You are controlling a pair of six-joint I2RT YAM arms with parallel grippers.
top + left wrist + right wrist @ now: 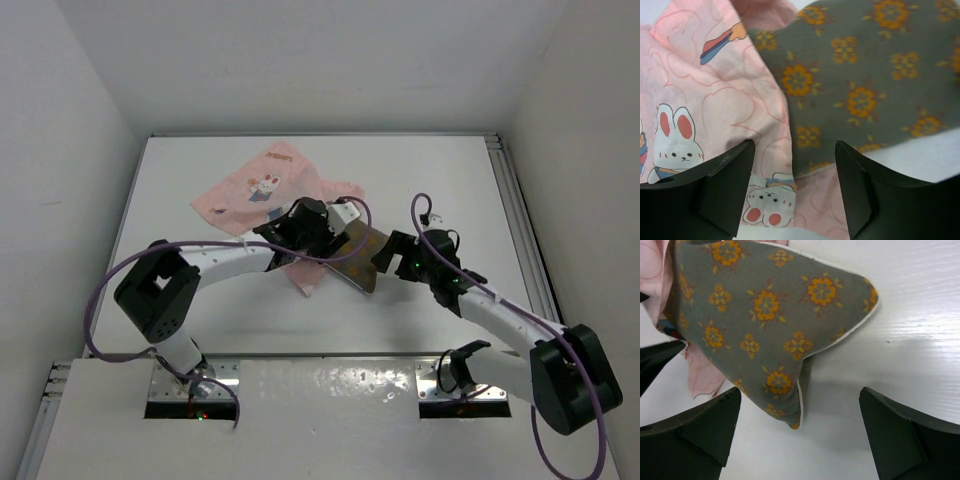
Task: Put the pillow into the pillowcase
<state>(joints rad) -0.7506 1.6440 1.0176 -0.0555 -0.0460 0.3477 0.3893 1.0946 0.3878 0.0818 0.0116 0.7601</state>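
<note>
The olive-brown pillow point(362, 262) with orange dots lies mid-table, its left part tucked in the mouth of the pink printed pillowcase point(262, 185). My left gripper point(335, 248) is open above the pillowcase edge where it overlaps the pillow. In the left wrist view the pillowcase point(715, 115) and the pillow point(860, 85) lie under the open left gripper point(795, 192). My right gripper point(384, 258) is open at the pillow's right side. In the right wrist view a piped corner of the pillow point(770, 325) points down between the open right gripper point(800, 427) fingers, not touching them.
The white table point(450, 190) has a raised metal rail point(520, 210) along its right edge and white walls around it. A strip of pink pillowcase point(702, 372) shows under the pillow's left side in the right wrist view.
</note>
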